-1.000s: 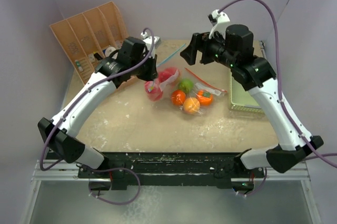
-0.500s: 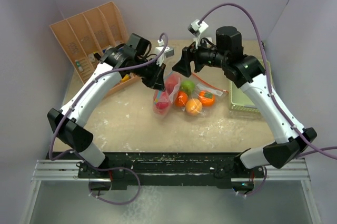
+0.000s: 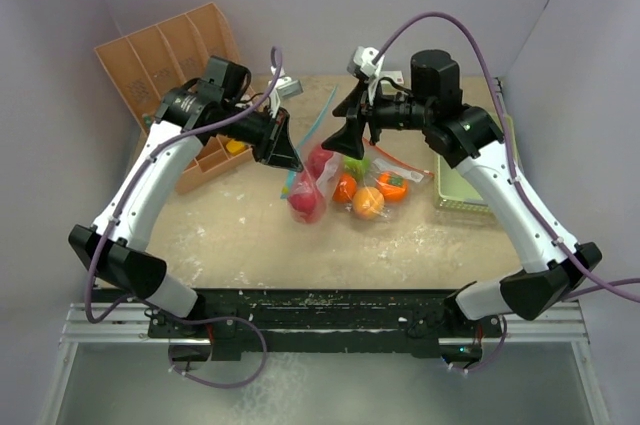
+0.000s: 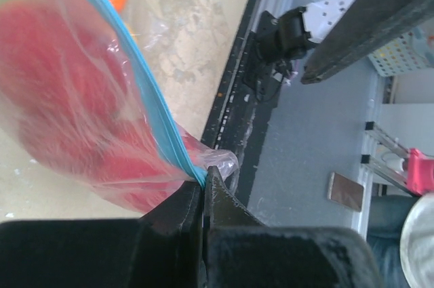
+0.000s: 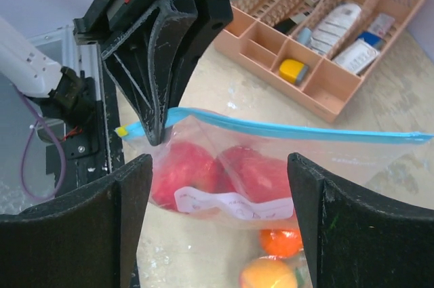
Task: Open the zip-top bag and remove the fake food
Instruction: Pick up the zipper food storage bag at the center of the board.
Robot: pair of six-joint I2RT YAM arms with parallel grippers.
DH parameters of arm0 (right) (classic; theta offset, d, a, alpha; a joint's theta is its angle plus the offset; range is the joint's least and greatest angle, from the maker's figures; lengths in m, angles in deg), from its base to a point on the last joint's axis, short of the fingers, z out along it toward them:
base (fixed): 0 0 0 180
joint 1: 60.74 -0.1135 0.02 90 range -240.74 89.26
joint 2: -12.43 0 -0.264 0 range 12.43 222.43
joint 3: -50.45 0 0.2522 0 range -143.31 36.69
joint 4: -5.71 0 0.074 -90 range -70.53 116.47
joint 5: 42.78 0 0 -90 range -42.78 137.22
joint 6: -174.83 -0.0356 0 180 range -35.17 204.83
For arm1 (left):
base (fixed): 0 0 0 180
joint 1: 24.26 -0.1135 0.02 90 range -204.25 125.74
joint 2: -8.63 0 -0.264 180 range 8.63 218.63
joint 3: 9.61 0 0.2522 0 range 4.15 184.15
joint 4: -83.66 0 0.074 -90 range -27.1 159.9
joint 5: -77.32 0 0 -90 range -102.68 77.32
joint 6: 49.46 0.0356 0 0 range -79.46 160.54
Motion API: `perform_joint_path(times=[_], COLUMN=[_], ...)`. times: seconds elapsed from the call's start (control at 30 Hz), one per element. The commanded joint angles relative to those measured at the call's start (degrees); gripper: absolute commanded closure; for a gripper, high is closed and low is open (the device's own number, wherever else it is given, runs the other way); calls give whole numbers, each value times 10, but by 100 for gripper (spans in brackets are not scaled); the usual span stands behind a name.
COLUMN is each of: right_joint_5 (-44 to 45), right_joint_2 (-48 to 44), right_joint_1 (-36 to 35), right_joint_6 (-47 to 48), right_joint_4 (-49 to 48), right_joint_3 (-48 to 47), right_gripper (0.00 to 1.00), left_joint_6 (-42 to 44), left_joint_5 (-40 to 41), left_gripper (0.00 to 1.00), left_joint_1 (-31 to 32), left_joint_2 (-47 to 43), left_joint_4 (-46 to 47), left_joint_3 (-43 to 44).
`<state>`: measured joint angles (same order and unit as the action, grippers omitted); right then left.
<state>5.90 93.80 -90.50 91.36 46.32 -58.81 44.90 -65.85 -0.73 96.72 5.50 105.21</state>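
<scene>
So the left gripper [image 4: 205, 178] was clamped on the corner of the zip-top bag [image 4: 102, 98], fake food [image 4: 61, 64] hanging below it; the right gripper [image 5: 220, 166] gaped wide, empty, facing the bag.

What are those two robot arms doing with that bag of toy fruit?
The left gripper is pinching one corner of the zip-top bag and holding it up. The right gripper is open in front of the bag, not gripping it. Inside are red toy fruits, and the blue zip looks shut. On the table lie orange and green fruits.

Soft, even light, faint shadows; left wrist close-up mostly sharp
</scene>
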Motion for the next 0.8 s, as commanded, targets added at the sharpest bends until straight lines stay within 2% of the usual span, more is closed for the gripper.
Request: perform_joint_path(times=[0.0, 0.27, 0.47, 0.6, 0.77], right_joint_5=[-68, -82, -131, -181, -191], right_joint_2=[-1, 34, 44, 64, 71], right_joint_1=[1, 1, 1, 0, -6], right_joint_6=[38, 71, 44, 54, 74], right_joint_4=[-43, -20, -60, -32, -2], right_joint_3=[-18, -81, -95, -106, -116], right_gripper=[17, 16, 17, 22, 25], left_joint_6=[34, 42, 43, 42, 37], left_joint_5=[-98, -160, -186, -197, -206], left_gripper=[100, 100, 100, 100, 100], left_joint_1=[-1, -1, -1, -1, -1], left_joint_2=[-32, -43, -56, -56, -57], left_joint_4=[-3, -10, -10, -7, -1], left_joint_3=[18, -5, -5, -4, -5])
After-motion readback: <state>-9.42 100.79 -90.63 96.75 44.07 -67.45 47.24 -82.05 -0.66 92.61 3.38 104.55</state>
